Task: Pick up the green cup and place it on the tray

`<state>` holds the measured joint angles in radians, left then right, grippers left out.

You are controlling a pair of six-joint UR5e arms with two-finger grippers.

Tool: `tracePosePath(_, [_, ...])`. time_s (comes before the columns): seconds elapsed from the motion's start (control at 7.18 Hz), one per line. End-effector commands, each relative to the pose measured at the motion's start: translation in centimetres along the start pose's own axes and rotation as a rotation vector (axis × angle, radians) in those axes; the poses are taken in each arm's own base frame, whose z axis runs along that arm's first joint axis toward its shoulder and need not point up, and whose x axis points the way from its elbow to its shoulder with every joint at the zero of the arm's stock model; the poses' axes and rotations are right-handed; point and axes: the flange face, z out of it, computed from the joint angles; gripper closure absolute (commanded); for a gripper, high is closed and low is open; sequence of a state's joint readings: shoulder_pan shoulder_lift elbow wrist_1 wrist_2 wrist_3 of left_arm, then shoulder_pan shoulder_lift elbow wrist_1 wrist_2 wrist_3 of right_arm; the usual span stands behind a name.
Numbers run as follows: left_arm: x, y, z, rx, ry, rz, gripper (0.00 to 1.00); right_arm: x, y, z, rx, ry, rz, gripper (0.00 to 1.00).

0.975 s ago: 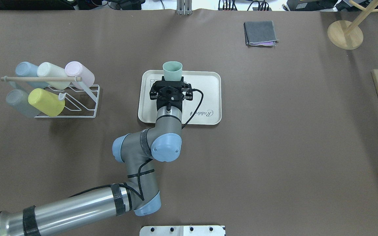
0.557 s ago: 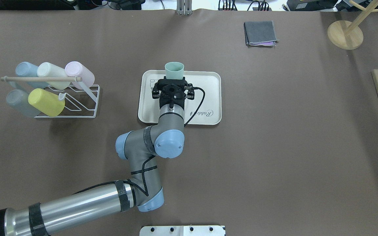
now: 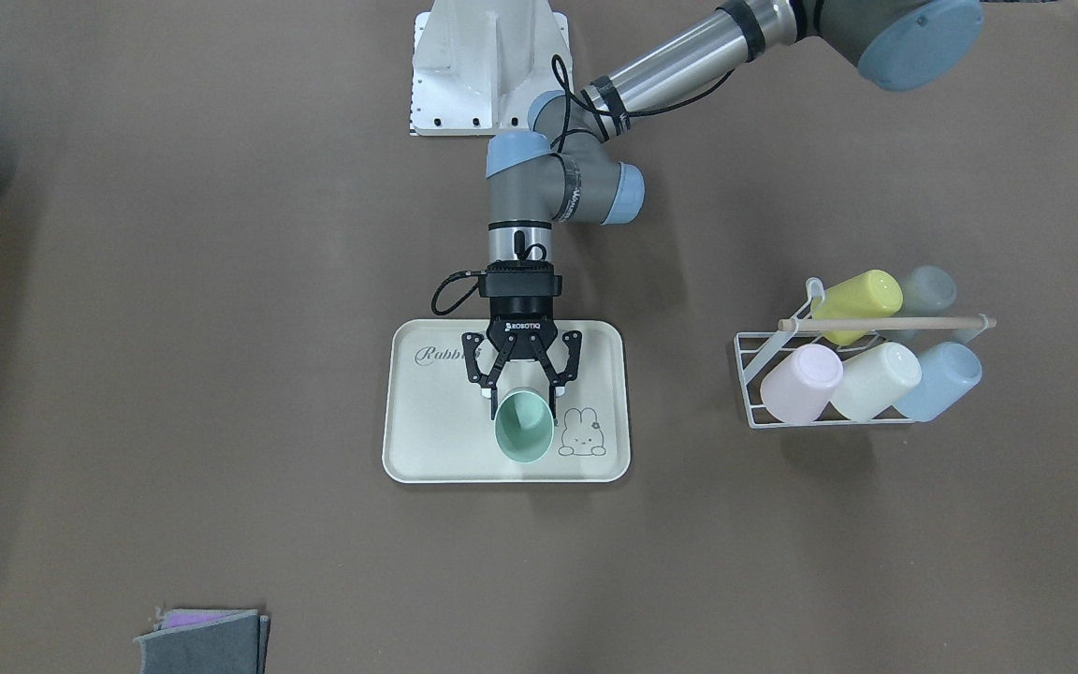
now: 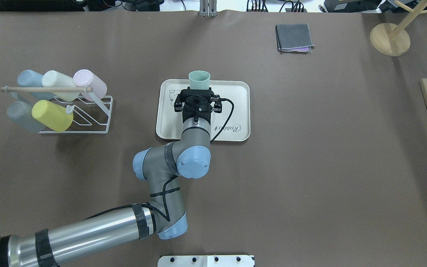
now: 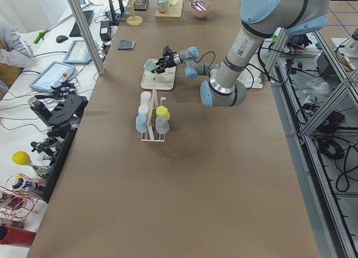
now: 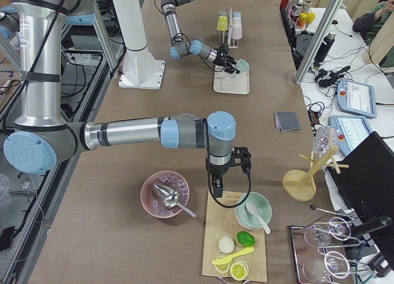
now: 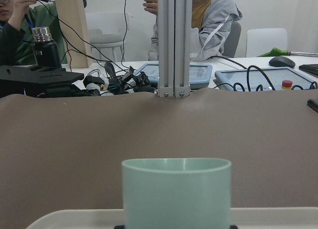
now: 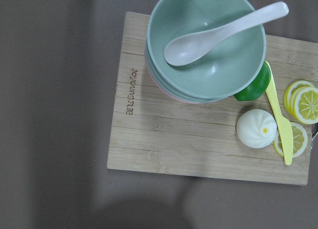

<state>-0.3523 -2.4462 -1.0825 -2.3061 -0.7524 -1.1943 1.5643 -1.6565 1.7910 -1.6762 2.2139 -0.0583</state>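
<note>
Fingers (image 3: 488,382) of the left gripper (image 3: 522,393) are pressed on both sides of the green cup (image 3: 524,429), so the jaws are clenched on it low on its wall. The cup is tilted with its mouth away from the arm. In the overhead view it is at the 12 o'clock edge of the tray (image 4: 235,111), with its mouth overlapping the far rim. The left wrist view shows the cup in the middle and the cream rim of the tray behind it, but the bottom of the cup is cut off, so I cannot tell if it touches the tray. A wire rack (image 4: 87,122) with pastel cups is at 9 o'clock from the tray, well apart, and a folded grey cloth (image 4: 294,37) at 1 o'clock. The right gripper (image 6: 218,186) hangs over a wooden cutting board (image 8: 198,154) that carries a green bowl (image 8: 218,65) with a white spoon (image 8: 218,33); its jaws are wide apart.
</note>
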Motion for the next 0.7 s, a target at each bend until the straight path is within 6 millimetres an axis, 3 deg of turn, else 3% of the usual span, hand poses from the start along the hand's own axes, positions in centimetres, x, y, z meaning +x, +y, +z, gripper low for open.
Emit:
tracePosePath(0.0, [0.2,0.8,-0.1,-0.011,0.0,-0.011,0.8,1.3,0.0,1.6,0.018,0.012,-0.013,0.0])
tracePosePath(0.14, [0.3,0.7,-0.1,-0.011,0.001,-0.012,0.77,2.1,-0.2,2.6,0.045,0.02,-0.032,0.0])
tracePosePath(0.42, [0.5,1.1,-0.5,-0.015,0.005,-0.009,0.63,2.0,-0.3,2.6,0.05,0.008,-0.019,0.0])
tracePosePath(0.56, [0.4,1.1,-0.6,-0.011,0.007,-0.011,0.61,1.7,-0.4,2.2,0.057,0.005,0.01,0.0])
